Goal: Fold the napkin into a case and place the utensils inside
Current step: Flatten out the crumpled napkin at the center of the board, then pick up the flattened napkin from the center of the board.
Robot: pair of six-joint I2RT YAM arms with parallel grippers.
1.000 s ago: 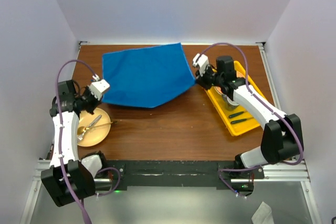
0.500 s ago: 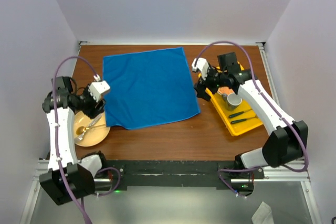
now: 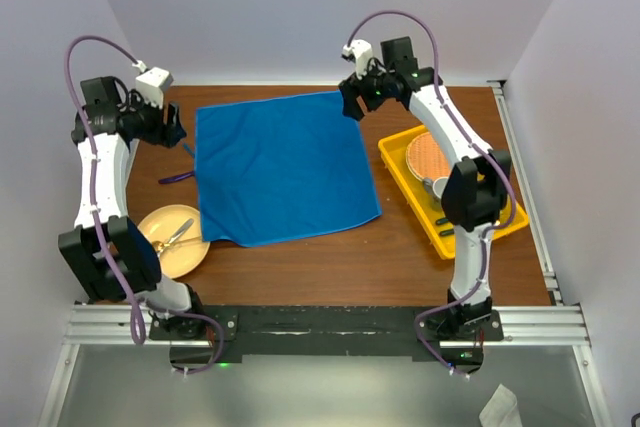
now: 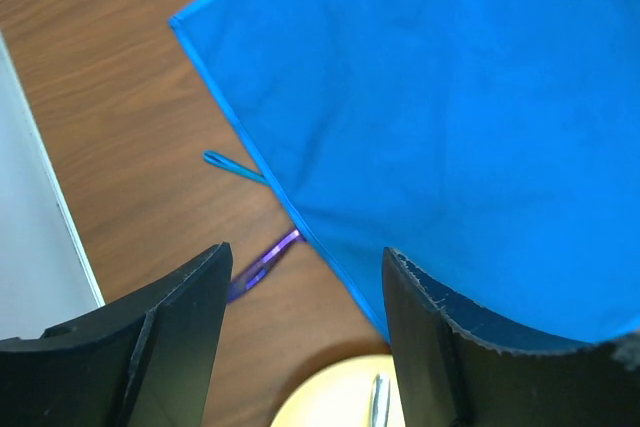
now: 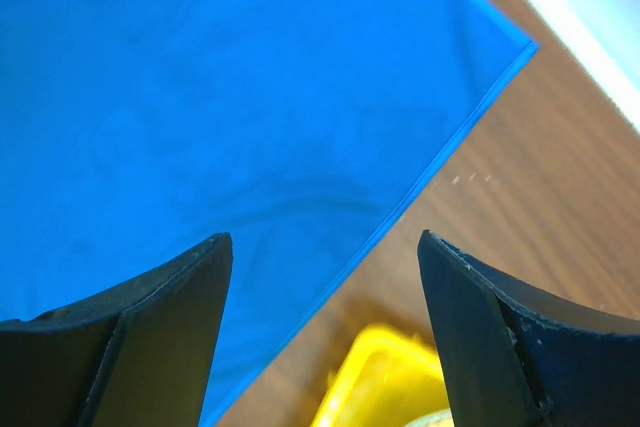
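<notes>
**Top view:** A large bright blue napkin (image 3: 280, 167) of smooth cloth is seen spread flat and unfolded on the middle of the brown wooden surface (image 3: 300, 262). The left pincer (image 3: 172, 130) is held just beside the napkin's far left corner. The right pincer (image 3: 350, 104) is held at the far right corner. A thin blue plastic utensil (image 3: 187, 150) and a thin purple plastic utensil (image 3: 174, 179) are laid on the surface along the napkin's left edge. A round yellow plate (image 3: 190, 252) with gold metal cutlery (image 3: 178, 235) on it is noted near the napkin's near left corner. An oblong yellow plastic tray (image 3: 412, 199) is placed right of the napkin, partly covered by the right arm.

**Left wrist view:** The left pincer (image 4: 305, 257) is shown wide apart, with nothing gripped, above the napkin's hem. The napkin (image 4: 450, 127) fills the upper right. The looped end of the blue plastic utensil (image 4: 235, 167) is seen poking out at the hem. The purple plastic utensil (image 4: 262, 265) comes out lower down; whether their inner ends are under the cloth cannot be told. The round yellow plate (image 4: 330, 397) is cut off by the bottom edge.

**Right wrist view:** The right pincer (image 5: 325, 242) is shown wide and empty, above the napkin's edge close to its corner. The napkin (image 5: 220, 97) lies flat. A corner of the yellow plastic tray (image 5: 385, 382) is seen at the bottom.
</notes>
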